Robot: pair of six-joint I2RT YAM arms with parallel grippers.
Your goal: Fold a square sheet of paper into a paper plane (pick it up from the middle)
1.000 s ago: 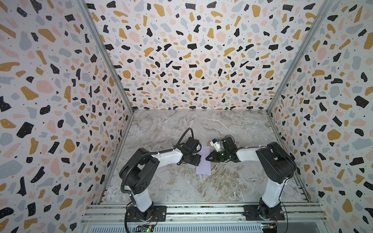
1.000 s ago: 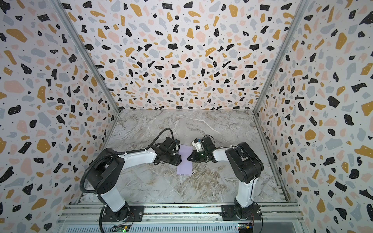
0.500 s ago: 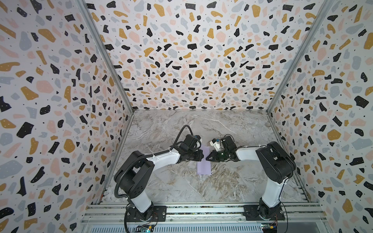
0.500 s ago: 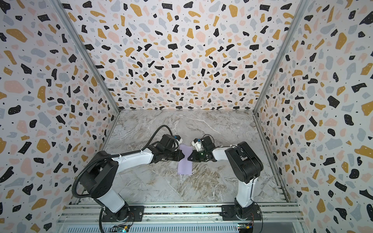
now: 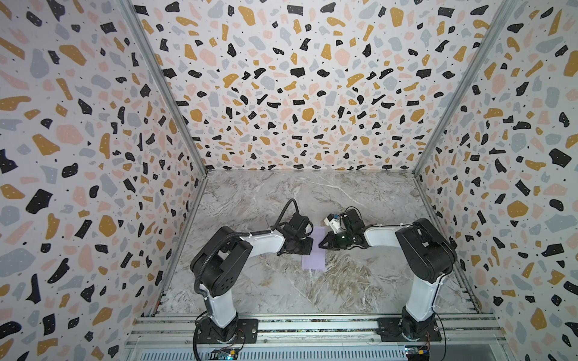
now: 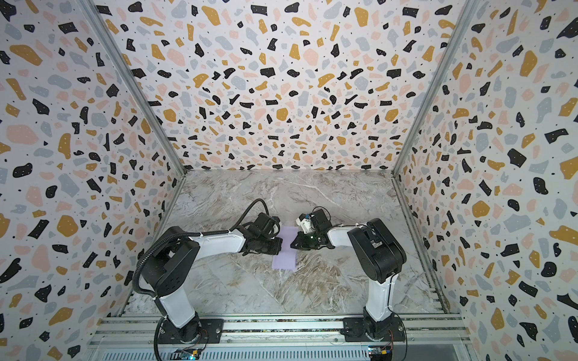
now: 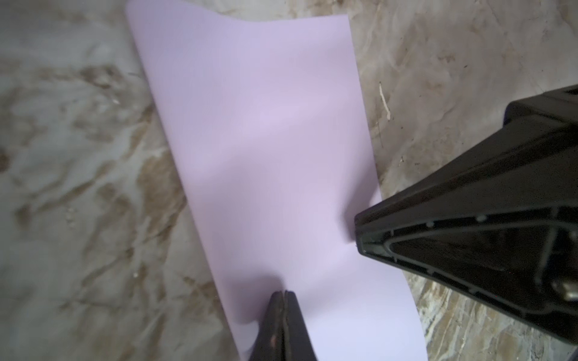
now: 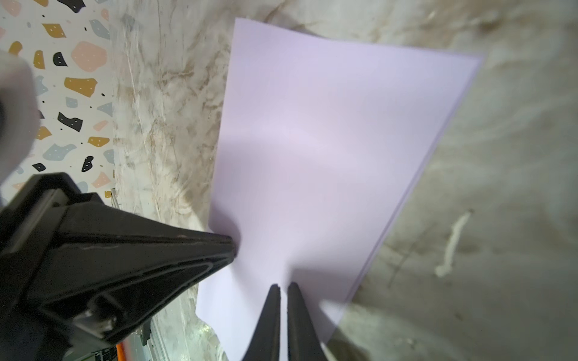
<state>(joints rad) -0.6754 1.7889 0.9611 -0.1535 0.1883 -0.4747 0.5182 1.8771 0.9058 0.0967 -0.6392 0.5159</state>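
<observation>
**Two tools on one thin sheet: slip, skew or tear**

The square sheet of paper (image 5: pixel 314 262) sits on the marbled tabletop (image 5: pixel 359 287) midway between the two arms. Its near end lies flat and its far end runs up between the tools. The left tool (image 7: pixel 283 298) is fully closed, its tips resting on top of the sheet, in from one long edge. The right tool (image 8: pixel 283 289) is closed to a hair's gap near the opposite edge and rests on top of the paper too.

Neither tool holds the sheet; both press on it from above, so an uneven pull could slide the sheet out from under one tool. If the tools draw apart, the thin paper may tear under a tip. If they press together, it is likely to buckle wherever it is already bowed rather than along a chosen crease. The near end may also drag on the tabletop and skew the sheet.

In both top views the sheet reads as a narrow strip, and the tool bodies hide the tips, so the contact cannot be judged there. The left wrist view shows the shut tips, the bow in the paper and the dimple where the right tool (image 7: pixel 358 233) presses. Only the right wrist view shows a faint doubled line along one long edge, which suggests two layers, and it shows the left tool (image 8: pixel 233 247) side-on.
</observation>
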